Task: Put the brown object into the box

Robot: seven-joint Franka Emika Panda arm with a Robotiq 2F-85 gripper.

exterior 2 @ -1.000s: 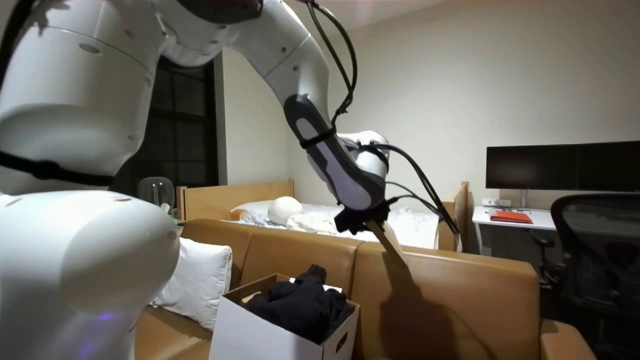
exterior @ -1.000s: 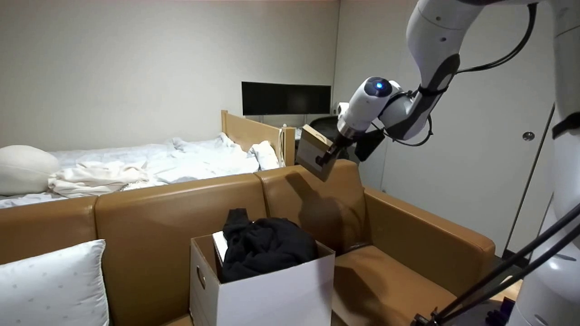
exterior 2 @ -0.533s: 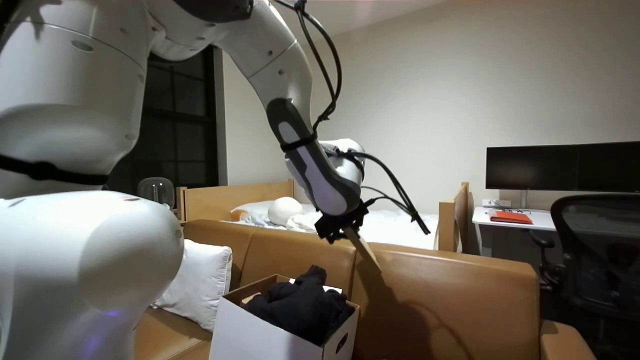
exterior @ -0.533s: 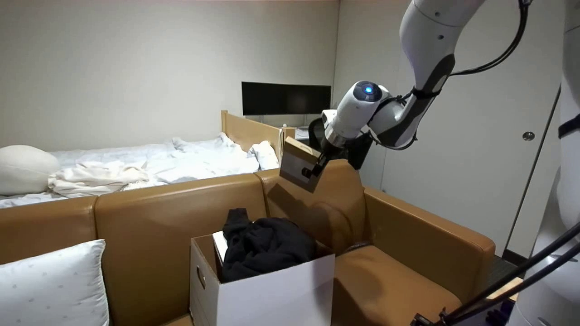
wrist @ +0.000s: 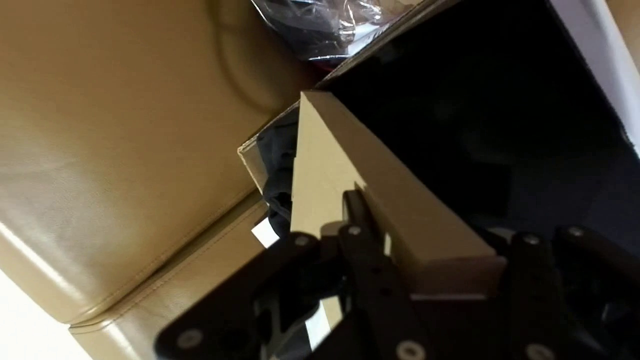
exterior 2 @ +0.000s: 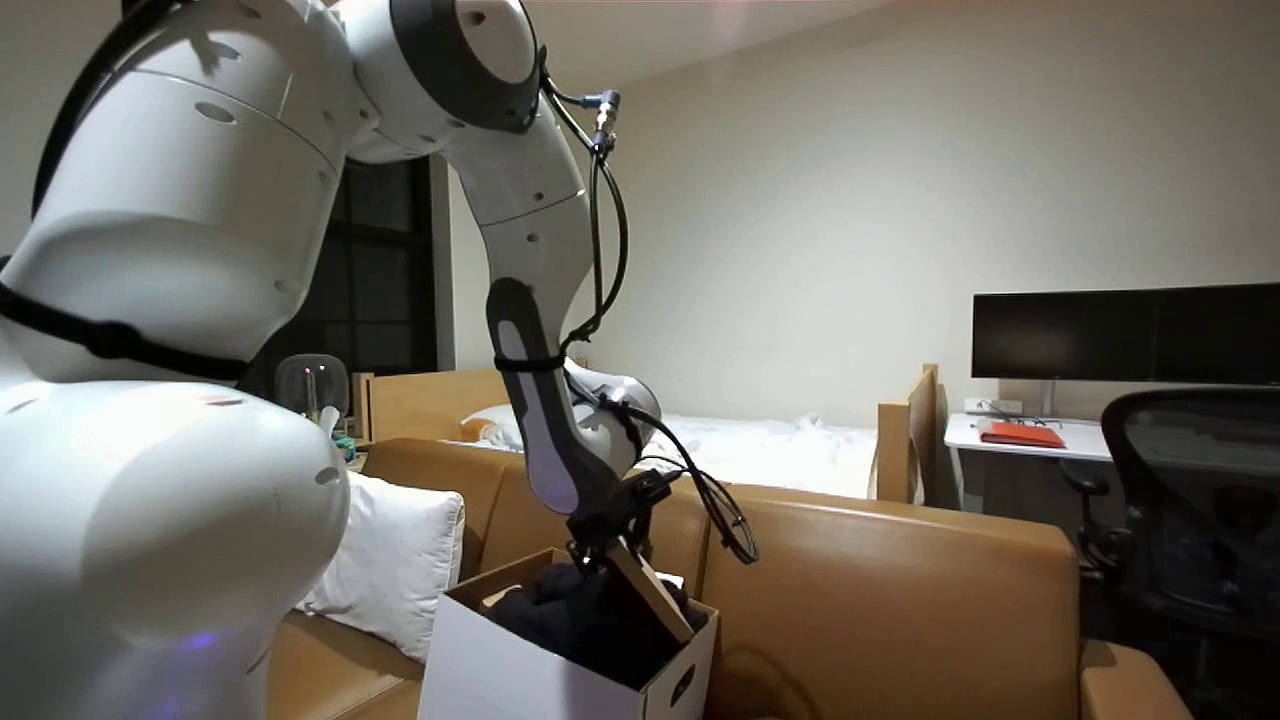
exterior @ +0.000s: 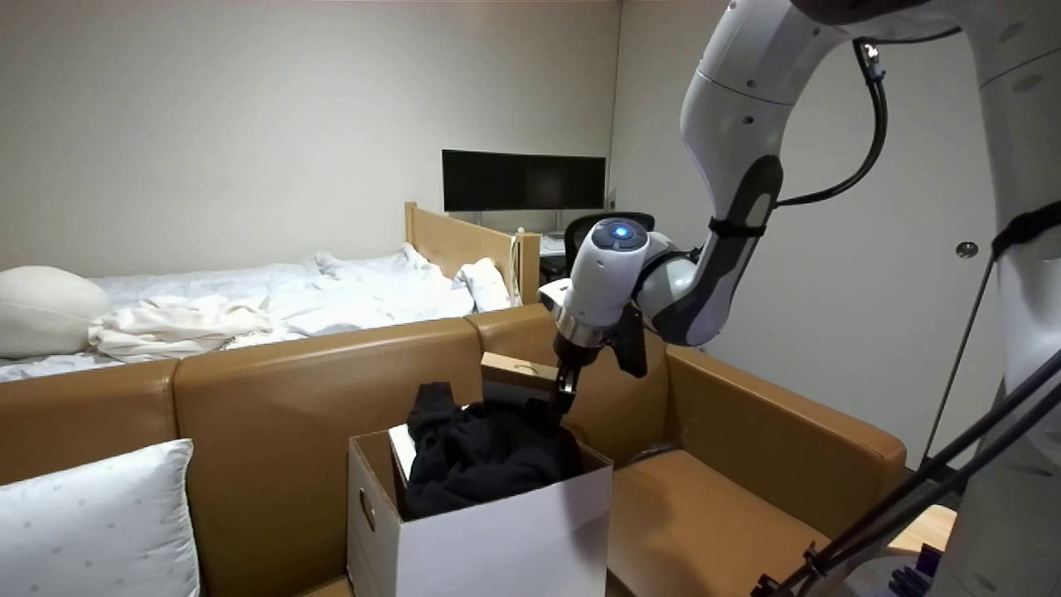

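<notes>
the brown object (wrist: 405, 190), a flat tan slab with straight edges, is clasped in the robot's black pincer (exterior: 560, 401), whose jaws sit on either side of it. it is held at a tilt over the open top of the box (exterior: 497, 539), and in an exterior view its lower end (exterior 2: 670, 612) slants down close to the rim. the box is white cardboard with an oval hand-hole in its side; its base is cut off by the frame. inside, black fabric (exterior: 472, 468) is heaped above the rim, with something flat and white (exterior: 404, 448) beside it. the brown object's lower part blends into the black fabric, so whether they touch cannot be told. in the wrist view, shiny clear plastic (wrist: 330, 27) shows just outside the box. the box stands in front of the backrest of a tan leather couch (exterior: 331, 381), where a white pillow (exterior: 99, 514) leans, apart from the box. the white and grey robot arm (exterior: 742, 149) arches over the couch in both exterior views. behind the couch is a wooden-ended bed (exterior: 452, 236) with rumpled pale bedding (exterior: 298, 290) and a rounded white cushion (exterior: 46, 311). farther back are a dark monitor (exterior: 524, 180), a red folder (exterior 2: 1022, 433) on a white tabletop (exterior 2: 1090, 436), and a black mesh chair (exterior 2: 1200, 480). in an exterior view a dark window (exterior 2: 385, 270) stands behind the arm.
</notes>
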